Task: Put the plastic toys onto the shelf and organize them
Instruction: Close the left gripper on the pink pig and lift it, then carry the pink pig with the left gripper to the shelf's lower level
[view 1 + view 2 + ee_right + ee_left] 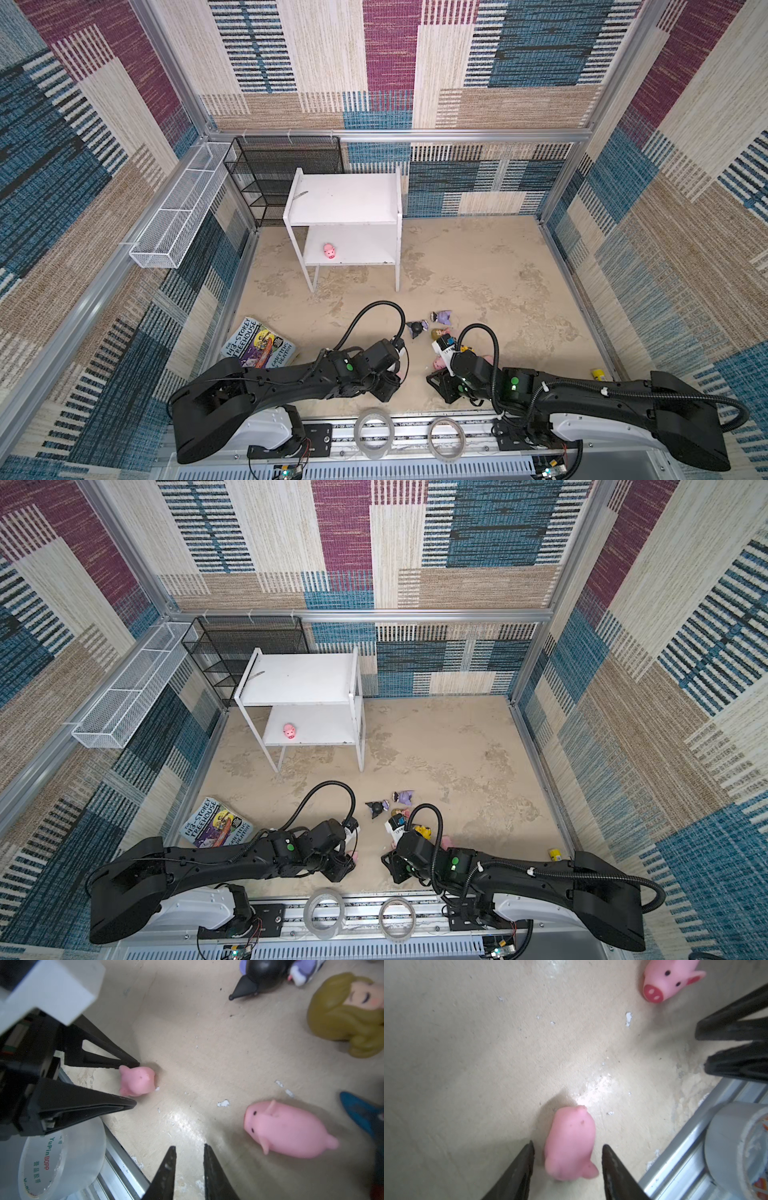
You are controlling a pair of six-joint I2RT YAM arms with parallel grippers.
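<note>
While the left gripper (568, 1148) stands apart, pink pig (570, 1126) between its jaws — on the table (467, 1043).

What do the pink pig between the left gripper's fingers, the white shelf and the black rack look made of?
Pink pig: likely soft rubber or vinyl; matte, smooth, rounded skin. White shelf: flat boards, probably painted or laminated wood composite; top looks scuffed. Black rack: metal mesh, dark coated; the wall shows through its grid.
</note>
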